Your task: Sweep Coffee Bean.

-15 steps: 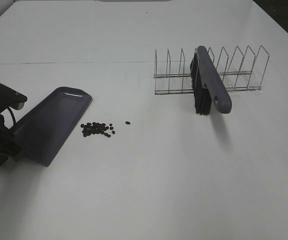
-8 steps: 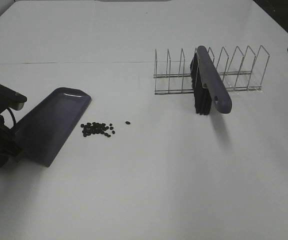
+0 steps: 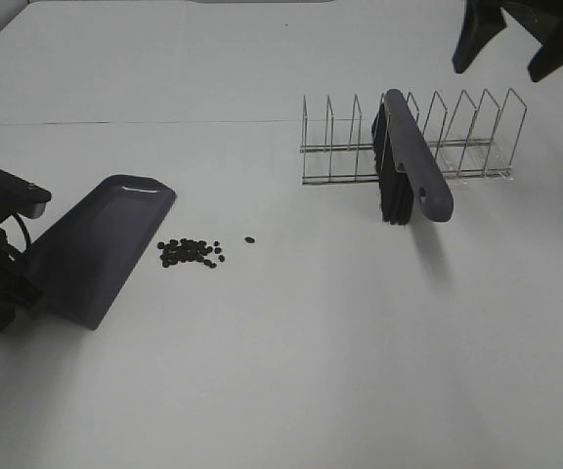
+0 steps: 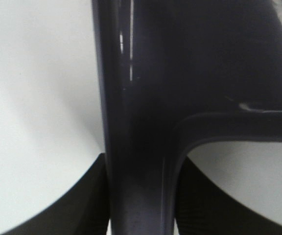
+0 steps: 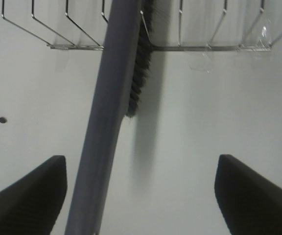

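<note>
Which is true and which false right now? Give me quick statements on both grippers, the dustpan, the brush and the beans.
1. The left gripper is shut on the handle of the grey-purple plastic dustpan. True.
2. The right gripper is shut on the grey-purple long-handled brush. False: it is open and not touching it.
3. The brush lies flat on the white table. False: it stands in the wire rack.
4. The small dark coffee beans lie on the table off the dustpan's front edge, one apart. True.
5. Beans are inside the dustpan. False: none show there.
</note>
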